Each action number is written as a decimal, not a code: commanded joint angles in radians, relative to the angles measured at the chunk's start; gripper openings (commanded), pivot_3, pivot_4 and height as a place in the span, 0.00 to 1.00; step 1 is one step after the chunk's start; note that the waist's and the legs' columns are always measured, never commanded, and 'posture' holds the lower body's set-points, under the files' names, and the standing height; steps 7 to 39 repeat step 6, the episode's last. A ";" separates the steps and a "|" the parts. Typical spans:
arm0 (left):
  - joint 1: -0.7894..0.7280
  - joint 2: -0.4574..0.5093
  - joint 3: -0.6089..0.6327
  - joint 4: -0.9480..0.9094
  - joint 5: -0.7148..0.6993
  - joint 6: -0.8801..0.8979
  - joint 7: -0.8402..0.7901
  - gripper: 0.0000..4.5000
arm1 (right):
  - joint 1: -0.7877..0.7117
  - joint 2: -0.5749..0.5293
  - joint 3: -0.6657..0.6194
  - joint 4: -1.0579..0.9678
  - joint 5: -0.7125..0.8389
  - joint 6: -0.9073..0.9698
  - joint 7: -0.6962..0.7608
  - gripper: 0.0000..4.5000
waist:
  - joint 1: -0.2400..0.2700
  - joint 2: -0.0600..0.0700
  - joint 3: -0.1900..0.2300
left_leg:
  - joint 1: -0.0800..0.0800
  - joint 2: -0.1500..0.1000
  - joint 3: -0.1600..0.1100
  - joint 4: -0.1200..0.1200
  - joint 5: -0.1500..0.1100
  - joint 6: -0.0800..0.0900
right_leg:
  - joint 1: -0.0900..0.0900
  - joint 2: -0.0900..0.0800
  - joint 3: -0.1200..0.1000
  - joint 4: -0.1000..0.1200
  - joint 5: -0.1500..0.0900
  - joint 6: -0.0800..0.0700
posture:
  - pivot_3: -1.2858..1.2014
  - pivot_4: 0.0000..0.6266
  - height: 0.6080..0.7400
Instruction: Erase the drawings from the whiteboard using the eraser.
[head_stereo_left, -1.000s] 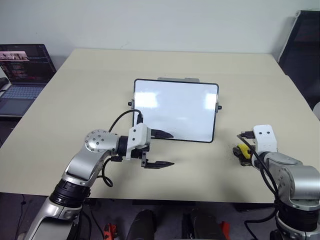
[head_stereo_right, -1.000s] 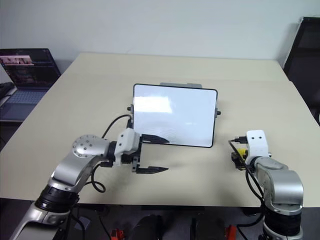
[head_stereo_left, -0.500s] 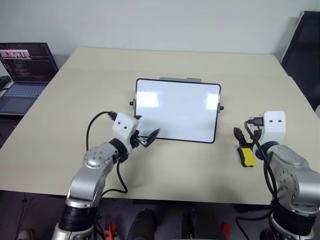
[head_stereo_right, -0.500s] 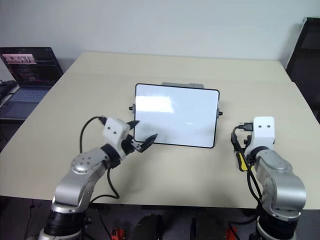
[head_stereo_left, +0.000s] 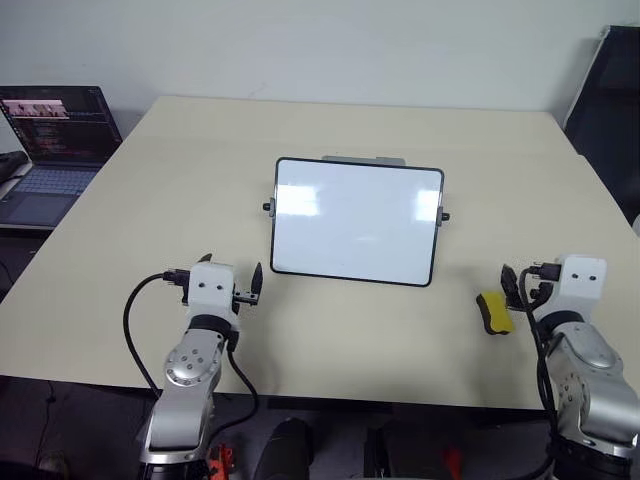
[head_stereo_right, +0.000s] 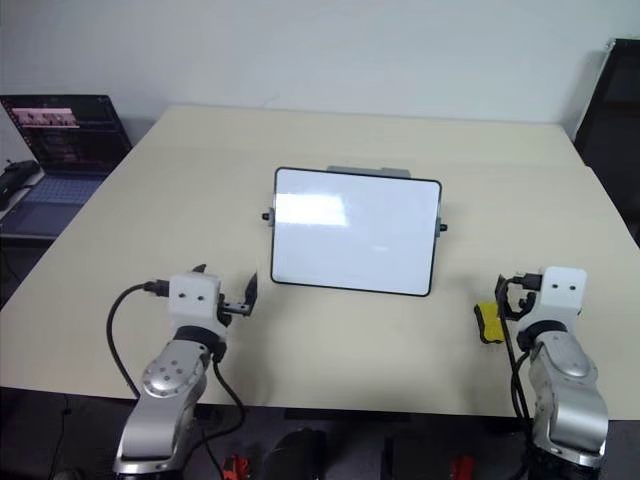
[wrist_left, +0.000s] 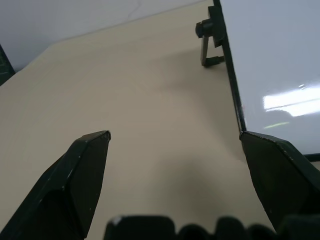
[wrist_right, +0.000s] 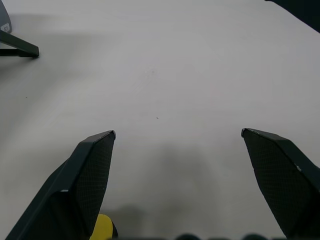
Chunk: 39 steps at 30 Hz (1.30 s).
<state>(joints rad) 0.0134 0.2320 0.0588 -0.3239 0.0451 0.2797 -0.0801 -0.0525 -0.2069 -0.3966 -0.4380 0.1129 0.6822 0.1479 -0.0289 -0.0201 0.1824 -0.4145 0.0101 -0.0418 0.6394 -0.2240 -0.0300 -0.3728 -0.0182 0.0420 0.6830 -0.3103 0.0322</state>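
Eraser (head_stereo_left: 493, 313) on table, just left of open right pincer (wrist_right: 177, 137).

- An office or lab room is suggested by a wide, plain beige bench (head_stereo_left: 150, 200) set against a bare white wall (head_stereo_left: 350, 45).
- An open laptop (head_stereo_left: 50, 140) is seen at the bench's left, on a separate surface.
- A dark chair-like shape (head_stereo_left: 605, 90) is seen at the right.

The whiteboard (head_stereo_left: 357, 222) stands propped at the middle of the table (head_stereo_left: 150, 210), the eraser (head_stereo_left: 493, 312) lies on the table toward the lower right of the frame, near the right gripper (head_stereo_left: 522, 283), the left gripper (head_stereo_left: 232, 283) sits lower left of the board, and a laptop (head_stereo_left: 50, 150) lies beyond the table's edge at the upper left.
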 joint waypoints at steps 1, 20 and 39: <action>-0.021 0.004 -0.011 -0.007 0.003 -0.031 -0.018 1.00 | 0.002 -0.019 -0.014 -0.040 0.023 -0.026 -0.003 0.99 | 0.000 0.000 0.000 | 0.000 0.000 0.000 0.000 0.000 0.000 | 0.000 0.000 0.000 0.000 0.000 0.000 | 0.52 0.24 1.00; -0.016 0.032 -0.003 -0.016 -0.012 -0.028 -0.065 1.00 | 0.021 -0.046 -0.035 -0.078 0.047 0.012 -0.004 0.99 | 0.000 0.000 0.000 | 0.000 0.000 0.000 0.000 0.000 0.000 | 0.000 0.000 0.000 0.000 0.000 0.000 | 0.52 0.24 1.00; -0.016 0.032 -0.003 -0.016 -0.012 -0.028 -0.065 1.00 | 0.021 -0.046 -0.035 -0.078 0.047 0.012 -0.004 0.99 | 0.000 0.000 0.000 | 0.000 0.000 0.000 0.000 0.000 0.000 | 0.000 0.000 0.000 0.000 0.000 0.000 | 0.52 0.24 1.00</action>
